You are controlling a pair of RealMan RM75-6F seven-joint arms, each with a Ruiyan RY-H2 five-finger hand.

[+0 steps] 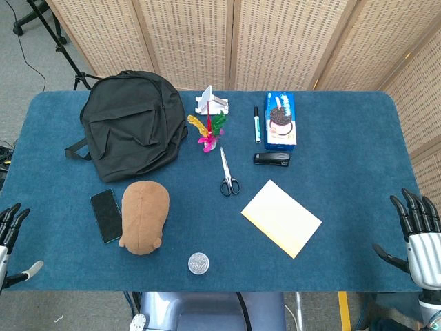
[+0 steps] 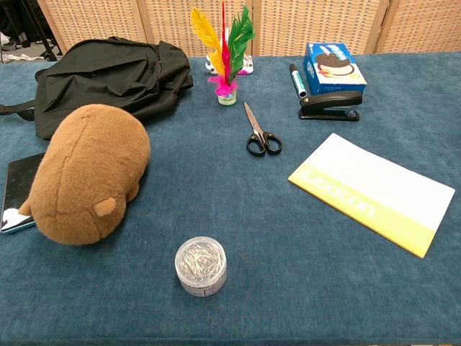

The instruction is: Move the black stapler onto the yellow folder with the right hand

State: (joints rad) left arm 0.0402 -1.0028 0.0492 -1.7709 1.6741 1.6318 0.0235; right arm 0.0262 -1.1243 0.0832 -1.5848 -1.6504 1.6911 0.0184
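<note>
The black stapler (image 1: 271, 158) lies on the blue table (image 1: 344, 138) just below a cookie box (image 1: 281, 121) and a marker (image 1: 257, 124), apart from the yellow folder (image 1: 281, 218) that sits nearer the robot. Scissors (image 1: 228, 174) lie left of the stapler, with a feathered shuttlecock (image 1: 209, 131), a black backpack (image 1: 131, 124), a brown plush toy (image 1: 144, 217), a phone (image 1: 107, 215) and a round tin (image 1: 198, 263) further left. The right hand (image 1: 419, 234) waits at the table's right edge with fingers spread, holding nothing, and the left hand (image 1: 9, 238) hangs off the left edge, also empty.
</note>
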